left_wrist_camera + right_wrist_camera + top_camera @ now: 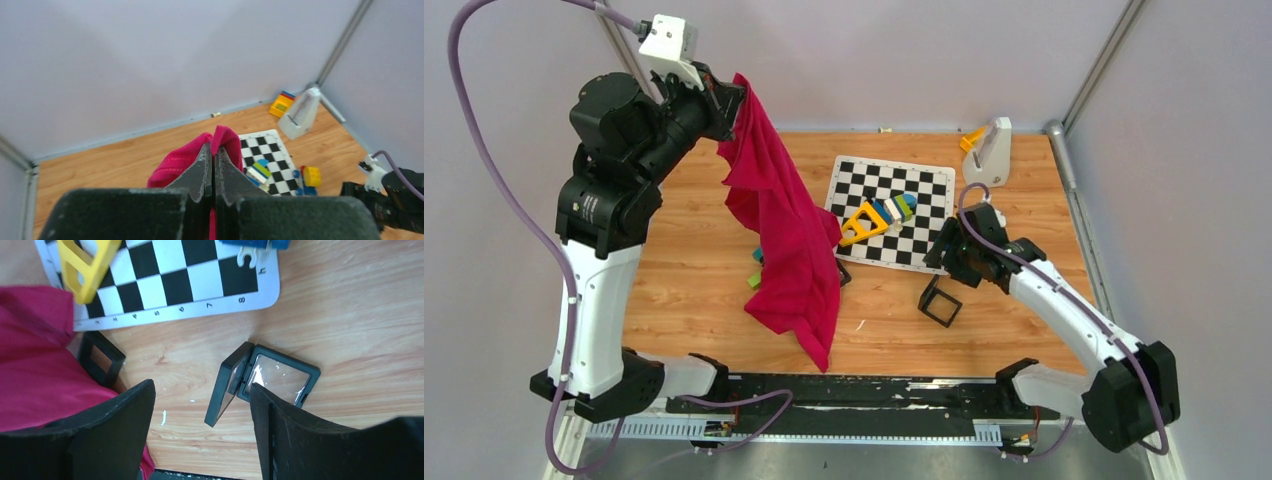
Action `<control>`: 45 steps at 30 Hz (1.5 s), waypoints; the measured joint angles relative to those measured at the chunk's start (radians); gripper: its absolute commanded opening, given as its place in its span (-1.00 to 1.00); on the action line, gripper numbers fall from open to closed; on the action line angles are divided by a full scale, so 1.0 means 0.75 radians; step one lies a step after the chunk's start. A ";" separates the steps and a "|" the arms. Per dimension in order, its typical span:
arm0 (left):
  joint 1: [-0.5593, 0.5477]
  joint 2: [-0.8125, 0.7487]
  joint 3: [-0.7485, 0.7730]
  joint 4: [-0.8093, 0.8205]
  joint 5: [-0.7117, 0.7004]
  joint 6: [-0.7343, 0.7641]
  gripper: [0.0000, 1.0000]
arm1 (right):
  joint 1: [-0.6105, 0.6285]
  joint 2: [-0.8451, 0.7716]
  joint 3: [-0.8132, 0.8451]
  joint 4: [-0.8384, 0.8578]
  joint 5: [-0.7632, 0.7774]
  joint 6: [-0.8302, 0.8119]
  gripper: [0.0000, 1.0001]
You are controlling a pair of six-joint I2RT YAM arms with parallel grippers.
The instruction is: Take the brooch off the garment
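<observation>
Evidently the left gripper point(213, 150) is pinched tight on a fold of the garment point(789, 230), which hangs limp beneath it to the table point(694, 290): soft, light cloth, likely to sway and slide unless bunched. The right gripper point(201, 390) stands wide and empty, a hinged black case point(277, 380) lying just below it. The brooch cannot be made out; probably small, stiff and light, it is best nipped by its rim.

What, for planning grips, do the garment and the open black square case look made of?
The garment: soft matte magenta cloth, likely knit; it drapes in folds; black square case: rigid, probably plastic frame, with glossy clear film window catching glare.
</observation>
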 measured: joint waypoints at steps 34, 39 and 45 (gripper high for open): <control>0.006 -0.150 -1.285 0.461 -0.218 -0.078 -1.00 | -0.441 0.136 0.005 -0.025 0.113 -0.115 0.60; 0.006 -0.171 -1.422 0.502 -0.320 -0.132 -1.00 | -0.218 0.098 0.082 -0.035 0.181 -0.201 0.71; 0.006 -0.192 -1.581 0.550 -0.311 -0.210 -1.00 | 0.101 0.184 0.256 0.001 0.082 -0.274 0.84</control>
